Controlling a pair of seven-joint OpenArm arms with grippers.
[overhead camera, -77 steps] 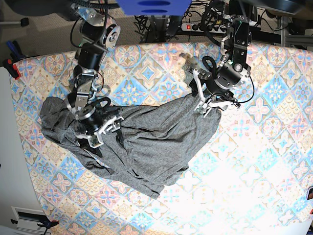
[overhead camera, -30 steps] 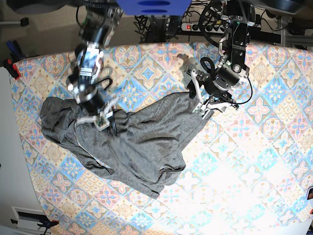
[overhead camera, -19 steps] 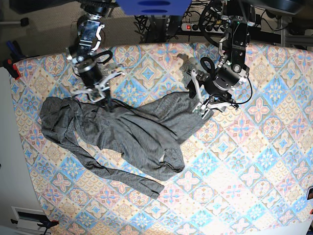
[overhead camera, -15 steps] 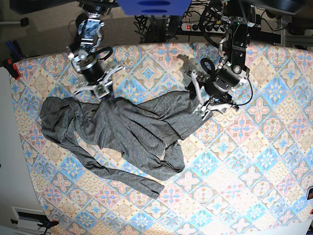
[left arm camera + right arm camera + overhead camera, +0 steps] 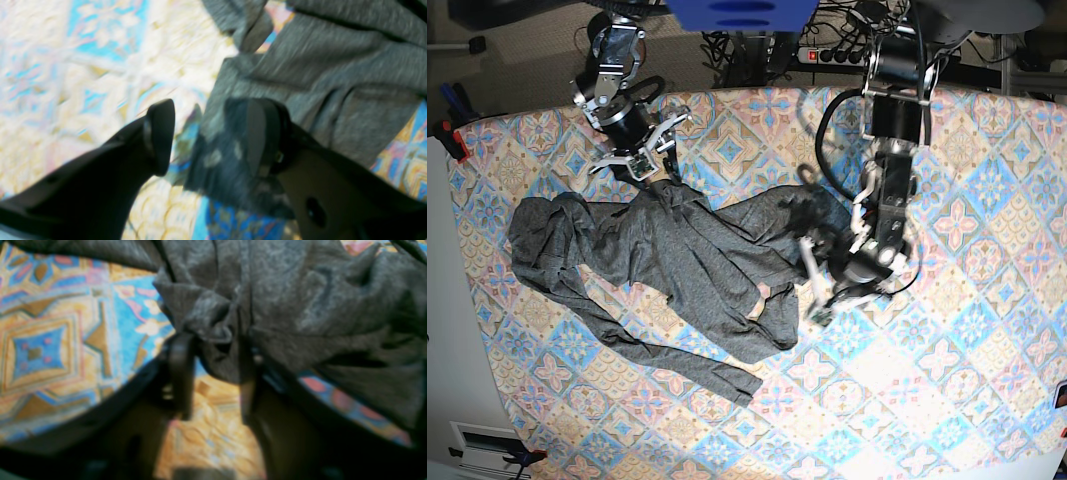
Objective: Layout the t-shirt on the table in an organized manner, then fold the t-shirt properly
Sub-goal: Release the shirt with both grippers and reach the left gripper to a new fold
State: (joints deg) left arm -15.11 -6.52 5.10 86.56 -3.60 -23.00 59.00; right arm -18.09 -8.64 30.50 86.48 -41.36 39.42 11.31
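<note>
Base view shows the table with the t-shirt crumpled across its near-left part, so the laying-out step is in hand, folding not begun. Toward the table's far-left edge, the right gripper stands part-open around a bunched fold without clamping it. At the shirt's side nearer the table's middle, the left gripper is half open, cloth over one finger, gripping nothing. Next, I judge, needs fresh holds on two corners.
</note>
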